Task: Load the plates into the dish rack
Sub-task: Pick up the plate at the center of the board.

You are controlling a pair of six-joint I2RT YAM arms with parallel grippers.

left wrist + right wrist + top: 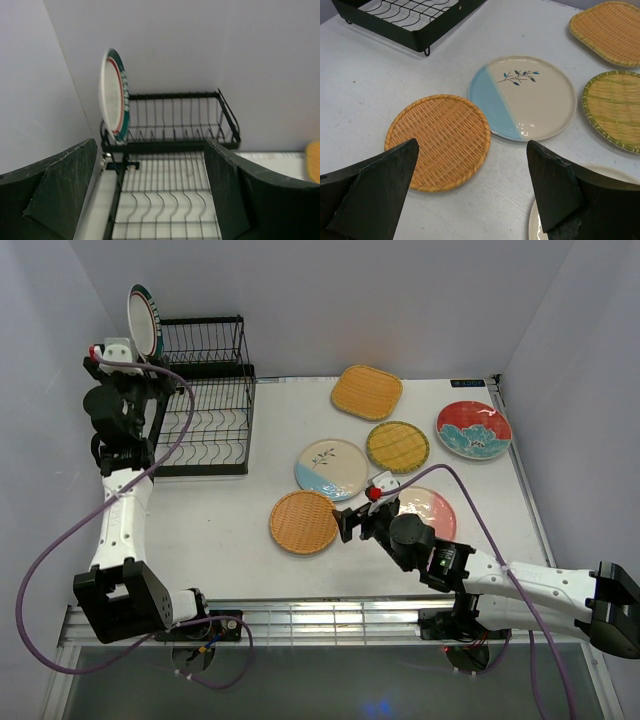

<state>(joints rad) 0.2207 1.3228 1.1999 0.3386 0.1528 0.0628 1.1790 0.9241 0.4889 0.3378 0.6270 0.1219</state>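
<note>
Start with the table (pixel 230 540): it is smooth, so any of the six plates lying flat on it can slide away if you push instead of lift.

The dish rack (pixel 205 395) stands at the far left. The green-rimmed plate (pixel 114 95) is on edge at the left end of its upper basket, close to the wall. It looks slightly tilted, so a knock from the arm could tip it over or out.

Your left gripper (pixel 150 190) sits just in front of the rack, jaws wide with nothing between them. Back out straight, or a finger may catch the wire.

The round orange woven plate (pixel 437 142) lies just beside the blue-and-cream plate (pixel 525 97); I cannot tell whether their rims touch. Your right gripper (pixel 470 190) hovers over the woven plate, spread wide and empty. A finger driven under that low rim could shove the woven plate into its neighbour.

The pink-and-cream plate (pixel 435 510) lies partly under the right arm, where a low wrist may drag it.
</note>
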